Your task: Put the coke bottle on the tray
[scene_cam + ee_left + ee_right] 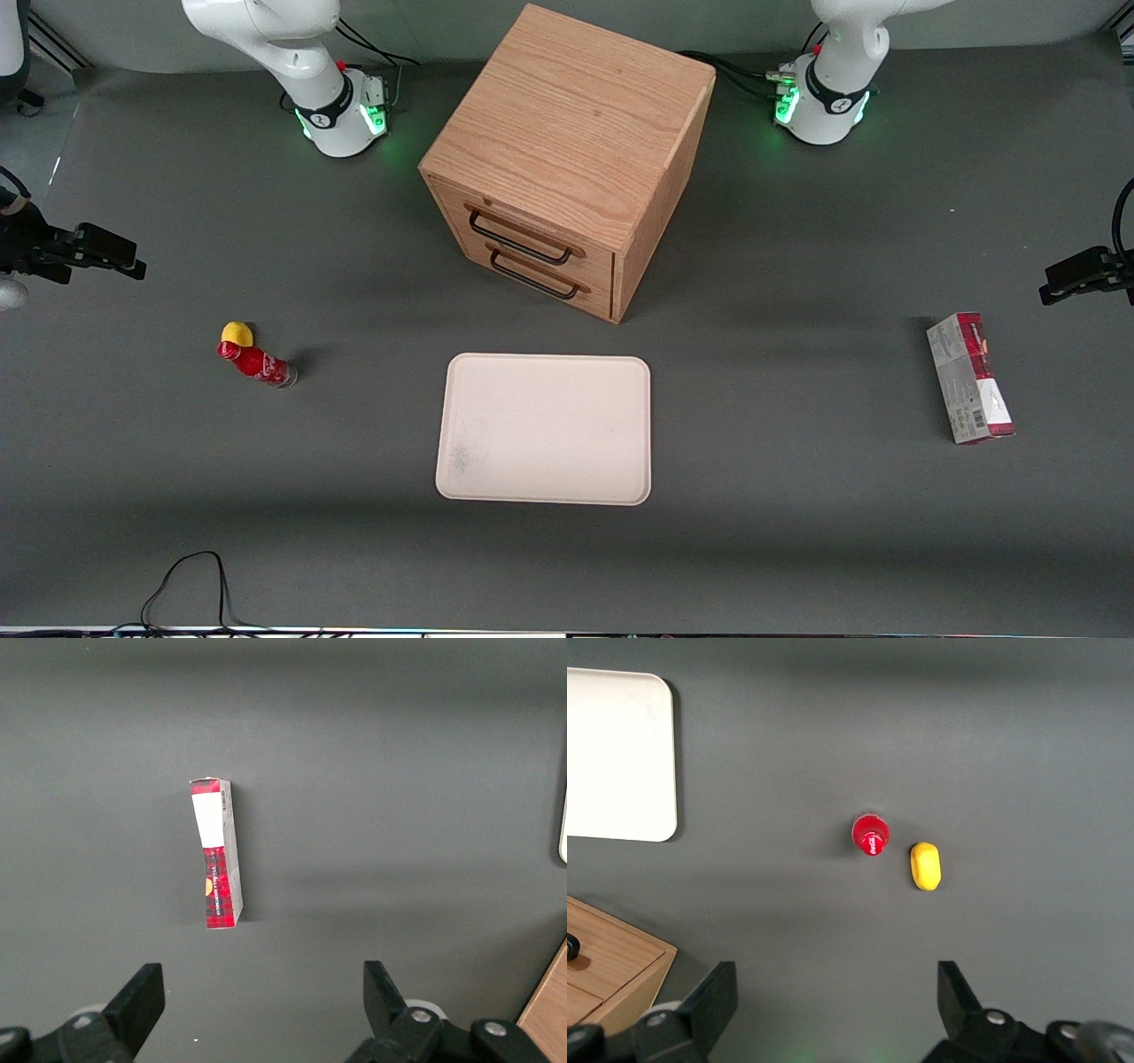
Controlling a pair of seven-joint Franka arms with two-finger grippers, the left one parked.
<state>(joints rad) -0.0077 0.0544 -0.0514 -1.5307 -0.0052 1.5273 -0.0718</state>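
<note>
Here your gripper (830,1005) hangs released, fingers spread wide, high over the one coke bottle (257,362), which stands upright with its cap toward the wrist camera, near the table's working-arm edge. One yellow lump (236,333) sits just beside it. Bare table separates it from the single tray (544,429).

Front camera looks steeply down over the whole tabletop (797,549). Right wrist camera hangs high, facing straight down; both catch the coke bottle (257,362) (870,835) and the tray (545,429) (616,753).

The gripper (833,1010) hangs over the working arm's end, jaws apart.
</note>
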